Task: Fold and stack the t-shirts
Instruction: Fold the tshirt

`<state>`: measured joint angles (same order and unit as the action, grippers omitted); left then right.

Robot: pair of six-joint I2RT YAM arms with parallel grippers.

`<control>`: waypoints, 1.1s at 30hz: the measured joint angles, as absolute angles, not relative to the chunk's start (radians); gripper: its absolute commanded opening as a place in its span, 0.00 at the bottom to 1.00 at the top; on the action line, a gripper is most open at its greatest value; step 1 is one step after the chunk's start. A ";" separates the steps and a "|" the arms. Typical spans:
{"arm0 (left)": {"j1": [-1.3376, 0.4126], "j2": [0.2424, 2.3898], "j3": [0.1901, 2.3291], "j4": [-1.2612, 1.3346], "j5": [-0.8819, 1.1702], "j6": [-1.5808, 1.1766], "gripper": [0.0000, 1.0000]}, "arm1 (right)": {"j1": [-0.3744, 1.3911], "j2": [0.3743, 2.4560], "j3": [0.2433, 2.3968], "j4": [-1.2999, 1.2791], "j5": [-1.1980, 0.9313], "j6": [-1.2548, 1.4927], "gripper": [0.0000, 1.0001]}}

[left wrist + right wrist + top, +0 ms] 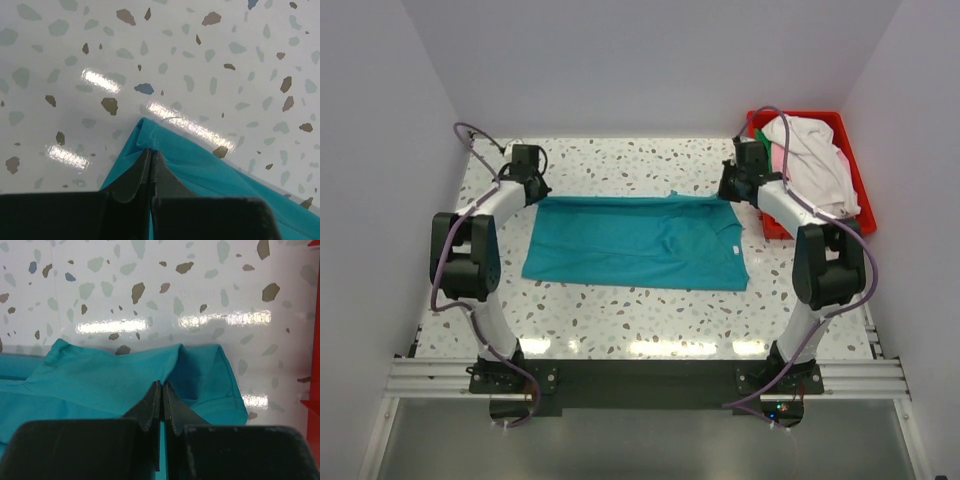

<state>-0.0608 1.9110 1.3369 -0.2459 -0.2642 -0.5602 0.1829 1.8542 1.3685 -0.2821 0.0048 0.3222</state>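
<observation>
1. Closest to me, two black and white robot arms stand on a metal rail (640,375) at the near edge of a shiny white table (620,310) with grey and brown specks.
2. A teal cloth t-shirt (635,243) lies flat in the middle of the table, between the two arms. It looks like a wide rectangle.
3. The left gripper (536,192) reaches down to the shirt's far left corner. Its two black fingers (135,175) are pressed tight together and pinch that corner.
4. The right gripper (729,192) is at the shirt's far right corner. Its black fingers (147,407) are squeezed together on the cloth too, and the cloth bunches up a little around the tips.
5. Farthest away, at the back right of the table, sits a red plastic bin (820,116). A white cloth t-shirt (815,165) is piled high in it. Some pink cloth (778,160) peeks out beside the white one.
</observation>
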 measured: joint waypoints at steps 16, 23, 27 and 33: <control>-0.061 1.655 0.988 -0.221 -0.249 -0.671 0.00 | 0.187 1.583 1.040 -0.266 -0.017 0.435 0.00; -0.059 1.538 0.845 -0.179 -0.229 -0.711 0.50 | 0.204 1.483 0.911 -0.262 -0.020 0.464 0.38; -0.058 1.457 0.770 -0.138 -0.207 -0.732 0.58 | 0.204 1.453 0.886 -0.271 -0.018 0.466 0.52; -0.059 1.378 0.731 -0.090 -0.178 -0.741 0.57 | 0.220 1.428 0.932 -0.278 -0.015 0.459 0.53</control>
<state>-0.0586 1.3781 0.7307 -0.0902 -0.1783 -0.7406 0.2195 1.4284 0.9318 -0.2779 -0.0154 0.4595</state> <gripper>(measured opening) 0.572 0.534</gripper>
